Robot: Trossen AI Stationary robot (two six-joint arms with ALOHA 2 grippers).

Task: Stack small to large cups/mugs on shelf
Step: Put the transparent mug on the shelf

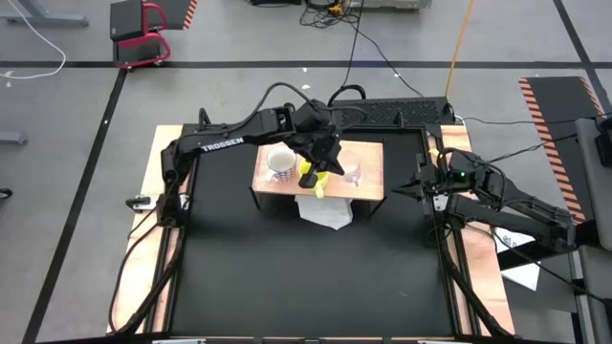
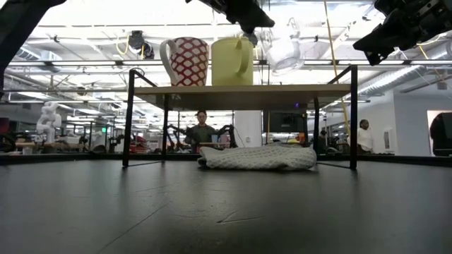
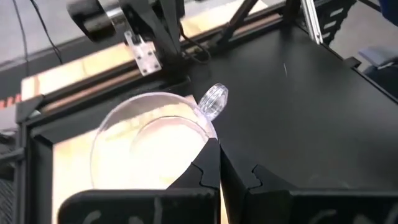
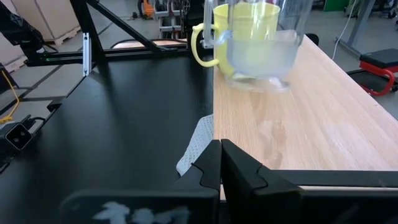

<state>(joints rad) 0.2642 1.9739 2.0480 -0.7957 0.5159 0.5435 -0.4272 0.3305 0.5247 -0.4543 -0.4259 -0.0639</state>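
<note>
The shelf (image 1: 368,191) is a light-wood board on a black frame. On it stand a white mug with a red pattern (image 2: 185,61) and a yellow mug (image 2: 233,61). The clear glass cup (image 2: 284,53) hangs tilted just above the board, right of the yellow mug. My left gripper (image 3: 217,152) reaches over the shelf from the far left and is shut on the glass cup (image 3: 149,143). My right gripper (image 4: 219,152) is shut and waits off the shelf's right end (image 1: 413,188), touching nothing. My left gripper pinches the glass cup's rim (image 3: 207,132) between its two fingers, close to the clear handle (image 3: 214,102). The fingers come slanting down from above. In the low view the cup is tilted, its base lifted clear of the board.
A white cloth (image 2: 258,156) lies on the black table under the shelf, sticking out at its near edge (image 1: 325,212). Light wooden strips (image 1: 153,220) line the table's sides. Open black table surface lies near of the shelf. People stand in the room beyond.
</note>
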